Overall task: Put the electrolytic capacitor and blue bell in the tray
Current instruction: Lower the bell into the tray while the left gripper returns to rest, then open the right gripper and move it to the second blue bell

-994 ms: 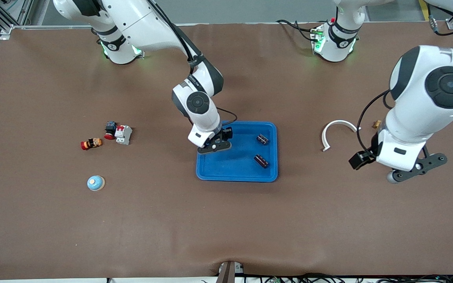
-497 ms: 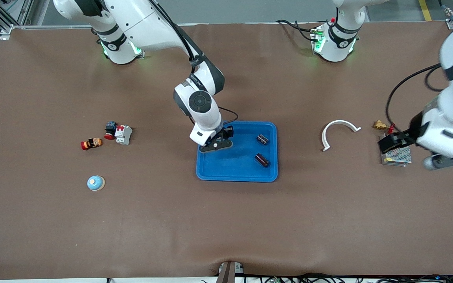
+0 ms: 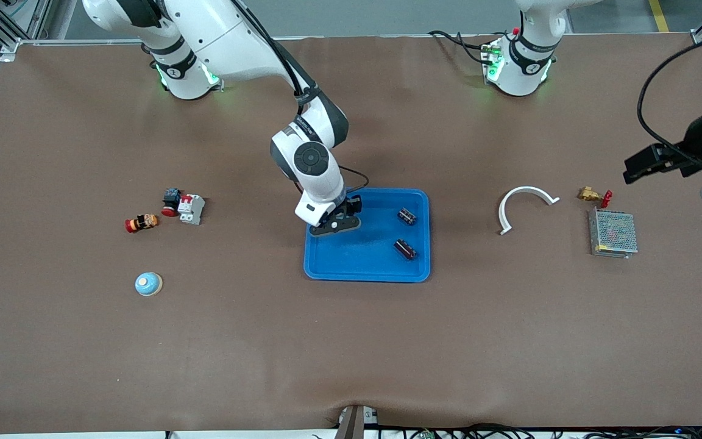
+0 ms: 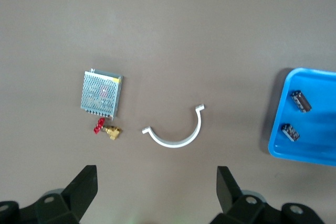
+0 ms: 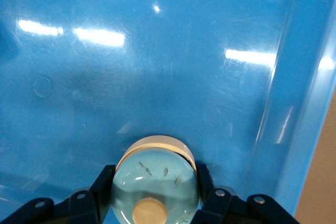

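The tray (image 3: 367, 259) sits near the middle of the brown surface (image 3: 351, 353). It contains two dark electrolytic capacitors (image 3: 407, 216), both lying toward the left arm's end of the tray, one nearer the front camera than the other; they are apart from each other.

The right claw (image 3: 334, 227) is positioned over the tray corner toward the right arm's end. In the right wrist view its fingers (image 5: 100, 192) are clamped on a light-blue bell (image 5: 156, 182) with a pale base ring and a small knob, held just above the tray floor close to the rim.

A second blue bell (image 3: 148, 284) stands on the bare surface toward the right arm's end, well apart from the tray. Farther from the front camera than this bell lie a small red-and-orange part (image 3: 141, 223), a red push button (image 3: 170, 201) and a white circuit breaker (image 3: 191, 208).

Toward the left arm's end lie a white curved strip (image 3: 521, 204), a brass valve with a red handle (image 3: 593, 196) and a grey mesh box (image 3: 613, 233).

The left claw (image 4: 157, 195) hangs high over that end of the surface, jaws spread wide and holding nothing.
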You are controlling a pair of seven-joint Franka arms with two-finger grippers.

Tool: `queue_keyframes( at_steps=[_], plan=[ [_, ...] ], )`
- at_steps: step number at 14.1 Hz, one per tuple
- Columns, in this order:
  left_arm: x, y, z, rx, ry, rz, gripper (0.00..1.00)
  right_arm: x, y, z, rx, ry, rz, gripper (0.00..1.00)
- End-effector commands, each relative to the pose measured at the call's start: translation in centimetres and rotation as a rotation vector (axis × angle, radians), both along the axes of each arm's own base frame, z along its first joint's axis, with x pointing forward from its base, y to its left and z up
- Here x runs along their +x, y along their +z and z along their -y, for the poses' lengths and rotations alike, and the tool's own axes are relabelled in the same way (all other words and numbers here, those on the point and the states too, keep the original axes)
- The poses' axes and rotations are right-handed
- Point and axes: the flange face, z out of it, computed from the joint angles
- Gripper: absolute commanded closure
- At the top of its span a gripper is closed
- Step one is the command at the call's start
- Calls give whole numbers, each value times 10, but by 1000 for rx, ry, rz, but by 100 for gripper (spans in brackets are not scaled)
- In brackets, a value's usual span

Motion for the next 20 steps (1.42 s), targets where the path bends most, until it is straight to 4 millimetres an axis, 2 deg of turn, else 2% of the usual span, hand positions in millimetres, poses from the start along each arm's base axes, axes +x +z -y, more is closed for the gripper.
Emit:
queue_keyframes(
  at_steps=[1, 2, 3, 6, 9, 14, 18, 20],
  plan=[
    [-33, 1, -9, -12, 3, -14, 0, -1, -2, -1, -3, -13, 13, 32],
    [-38, 2, -9, -16, 3, -13, 0, -1, -2, 0, -3, -11, 14, 13],
    [-42, 5, -8, -17, 3, -10, 0, 1, -2, 1, -3, -14, 14, 0],
    [-46, 11, -5, -14, -3, 7, 0, 5, 2, 4, 0, -15, 16, 0],
    [-41, 8, -6, -15, -1, 14, 0, 8, 15, 6, -1, -13, 9, 0],
    [-37, 4, 6, -17, -22, 20, 0, 19, 78, 25, -24, -15, -44, 0],
    [-33, 0, 7, -18, -26, 23, 0, 50, 131, 80, -32, 55, -79, 0],
    [-34, 1, 13, -19, -35, 25, 0, 74, 150, 121, -31, 129, -95, 0]
  ],
)
